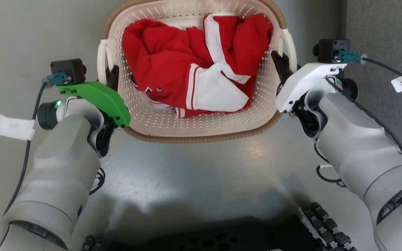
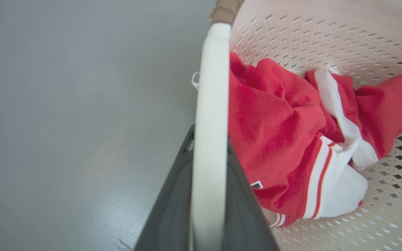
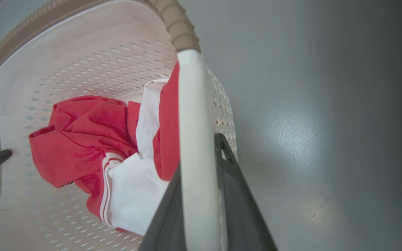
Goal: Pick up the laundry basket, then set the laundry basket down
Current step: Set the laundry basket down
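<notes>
Seemingly cream, perforated laundry basket (image 1: 159, 118), brown-banded

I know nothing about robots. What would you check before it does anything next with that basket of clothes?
1. Grip of left claw on left handle, a finger each side: ok.
2. Grip of right claw on right handle, likewise: ok.
3. Load: red-and-white garment wholly inside the laundry basket: ok.
4. Basket resting on the floor or lifted: cannot tell.
5. The right arm's tagged cable hangs apart from the basket: ok.
</notes>
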{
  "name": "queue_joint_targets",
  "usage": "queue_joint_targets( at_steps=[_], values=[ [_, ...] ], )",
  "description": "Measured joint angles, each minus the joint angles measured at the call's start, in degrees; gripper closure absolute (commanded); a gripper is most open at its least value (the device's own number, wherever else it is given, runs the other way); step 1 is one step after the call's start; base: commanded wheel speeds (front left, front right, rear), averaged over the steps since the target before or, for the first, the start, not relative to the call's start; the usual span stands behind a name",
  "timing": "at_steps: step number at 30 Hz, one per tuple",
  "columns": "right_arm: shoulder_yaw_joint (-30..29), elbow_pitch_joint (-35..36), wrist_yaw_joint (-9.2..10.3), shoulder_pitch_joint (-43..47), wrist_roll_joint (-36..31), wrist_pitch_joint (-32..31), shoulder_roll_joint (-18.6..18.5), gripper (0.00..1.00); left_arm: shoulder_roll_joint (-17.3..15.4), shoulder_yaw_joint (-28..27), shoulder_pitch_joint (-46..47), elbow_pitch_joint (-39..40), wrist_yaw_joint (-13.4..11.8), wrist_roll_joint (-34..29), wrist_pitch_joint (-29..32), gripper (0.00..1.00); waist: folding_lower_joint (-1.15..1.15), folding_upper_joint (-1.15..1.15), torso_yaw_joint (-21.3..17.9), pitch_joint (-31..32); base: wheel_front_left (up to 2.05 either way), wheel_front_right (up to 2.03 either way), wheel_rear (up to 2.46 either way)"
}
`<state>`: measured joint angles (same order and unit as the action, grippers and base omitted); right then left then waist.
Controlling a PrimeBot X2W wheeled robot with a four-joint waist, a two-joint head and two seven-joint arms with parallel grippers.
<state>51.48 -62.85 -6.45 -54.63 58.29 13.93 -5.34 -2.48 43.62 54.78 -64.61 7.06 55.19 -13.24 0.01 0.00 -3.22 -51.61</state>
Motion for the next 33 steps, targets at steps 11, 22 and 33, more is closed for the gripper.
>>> queue_joint_targets(
  at_steps=[11,22,33],
  values=[
    [-1.02,0.02,0.00,-0.24,-1.46,0.23,0.02,0.96,0.10,0.23,0.48,-0.45,0.00,-0.43,-0.52,1.00,0.00,0.00,0.27,-1.29,0.00,0.00,0.00],
    [-3.03,-0.10,-0.67,-0.38,-1.90,0.41,0.74,0.00,0.80,0.25,0.48,-1.07,0.05,-0.42,-0.67,0.00,0.00,0.00,0.32,-1.45,0.00,0.00,0.00],
    [-4.42,-1.19,-0.67,-0.36,-2.91,0.41,0.80,0.00,0.81,0.49,0.49,-1.55,0.05,-0.42,-0.68,0.00,0.00,0.00,0.26,-0.67,0.00,0.00,0.00]
  ],
)
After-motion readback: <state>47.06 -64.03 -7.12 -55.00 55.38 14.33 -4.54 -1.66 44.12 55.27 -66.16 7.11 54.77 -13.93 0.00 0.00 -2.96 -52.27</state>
